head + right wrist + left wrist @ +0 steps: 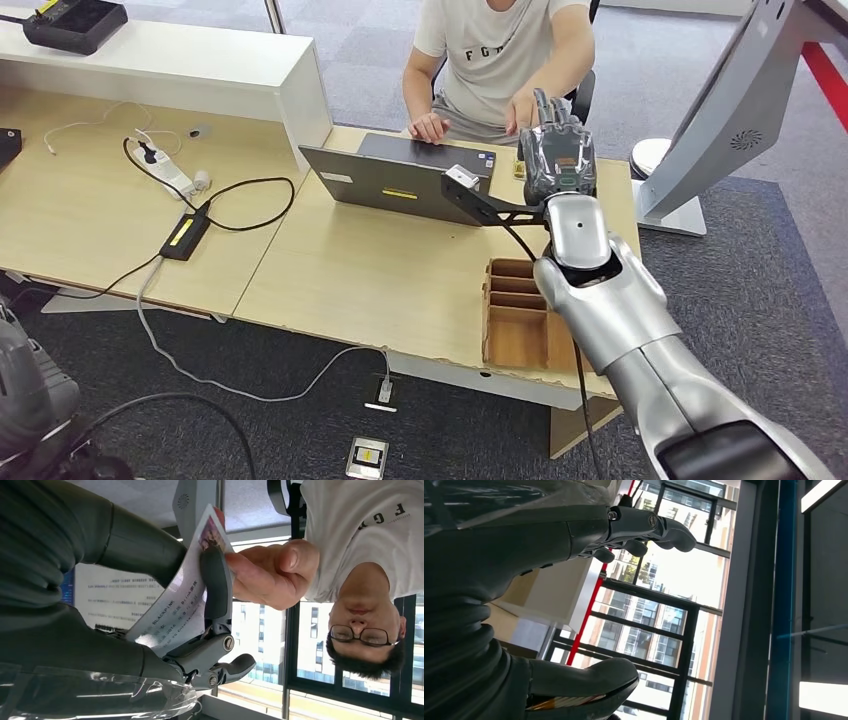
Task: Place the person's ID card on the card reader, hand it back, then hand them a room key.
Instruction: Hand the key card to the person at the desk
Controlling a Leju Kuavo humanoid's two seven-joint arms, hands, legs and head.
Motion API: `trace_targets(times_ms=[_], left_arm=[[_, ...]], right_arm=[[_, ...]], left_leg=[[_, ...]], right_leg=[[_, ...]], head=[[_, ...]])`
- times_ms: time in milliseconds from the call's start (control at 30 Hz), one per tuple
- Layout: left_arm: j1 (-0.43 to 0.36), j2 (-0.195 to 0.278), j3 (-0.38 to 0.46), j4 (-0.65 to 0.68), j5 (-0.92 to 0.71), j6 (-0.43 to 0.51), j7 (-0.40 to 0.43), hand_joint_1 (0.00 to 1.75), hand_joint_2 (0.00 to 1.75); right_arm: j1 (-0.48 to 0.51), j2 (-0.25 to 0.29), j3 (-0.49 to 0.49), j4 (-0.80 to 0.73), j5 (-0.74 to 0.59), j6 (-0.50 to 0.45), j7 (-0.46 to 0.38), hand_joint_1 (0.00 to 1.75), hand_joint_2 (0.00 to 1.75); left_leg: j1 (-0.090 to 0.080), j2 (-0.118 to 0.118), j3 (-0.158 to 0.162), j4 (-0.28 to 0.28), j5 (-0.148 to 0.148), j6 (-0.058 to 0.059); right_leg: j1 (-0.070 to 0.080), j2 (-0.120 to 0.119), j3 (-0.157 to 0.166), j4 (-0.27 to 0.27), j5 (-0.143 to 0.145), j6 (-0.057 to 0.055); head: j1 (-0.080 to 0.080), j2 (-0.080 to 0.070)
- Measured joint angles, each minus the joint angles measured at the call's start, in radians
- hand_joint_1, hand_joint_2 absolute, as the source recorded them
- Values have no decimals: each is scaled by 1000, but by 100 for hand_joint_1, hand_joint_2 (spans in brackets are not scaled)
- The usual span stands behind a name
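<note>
Right hand [556, 150] reaches over the laptop [400, 180] toward a seated person; its wrist view shows it pinching a printed card [187, 592], the person's hand [272, 575] also gripping. Left hand [549, 580] holds nothing, fingers apart.

My wooden desk [370, 280] stands on grey carpet [760, 300]; a white counter [190, 65] sits behind, and tall dark-framed windows [659, 625] glow with daylight.

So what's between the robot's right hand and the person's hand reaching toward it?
The card. In the right wrist view, the right hand holds it against a finger, and the person's hand meets its far end.
</note>
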Motion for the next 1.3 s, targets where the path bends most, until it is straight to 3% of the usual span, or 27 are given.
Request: trace_targets(times_ms=[67, 467, 733, 1000, 1300], left_arm=[[0, -3, 6, 2, 2, -14, 0, 0, 175], [-8, -13, 15, 27, 12, -59, 0, 0, 175], [-11, -19, 23, 37, 8, -62, 0, 0, 175], [1, -38, 43, 39, -12, -73, 0, 0, 175], [30, -53, 68, 30, -48, -90, 0, 0, 175]], right_arm=[[-3, -2, 3, 14, 4, 0, 5, 0, 175], [-15, -29, 14, 56, 14, -21, 20, 0, 175], [16, -82, 9, -21, -2, -91, -7, 0, 175], [174, -166, -33, -295, -3, -40, -41, 0, 175], [593, -303, -139, -820, -32, 23, -44, 0, 175]], left_leg=[[0, 0, 0, 0, 0, 0], [0, 0, 1, 0, 0, 0], [0, 0, 2, 0, 0, 0], [0, 0, 3, 1, 0, 0], [0, 0, 3, 0, -3, 0]], right_leg=[[0, 0, 0, 0, 0, 0], [0, 0, 0, 0, 0, 0], [0, 1, 0, 0, 0, 0], [0, 0, 2, -1, 0, 0], [0, 1, 2, -2, -2, 0]], head=[[0, 0], [0, 0], [0, 0], [0, 0], [0, 0]])
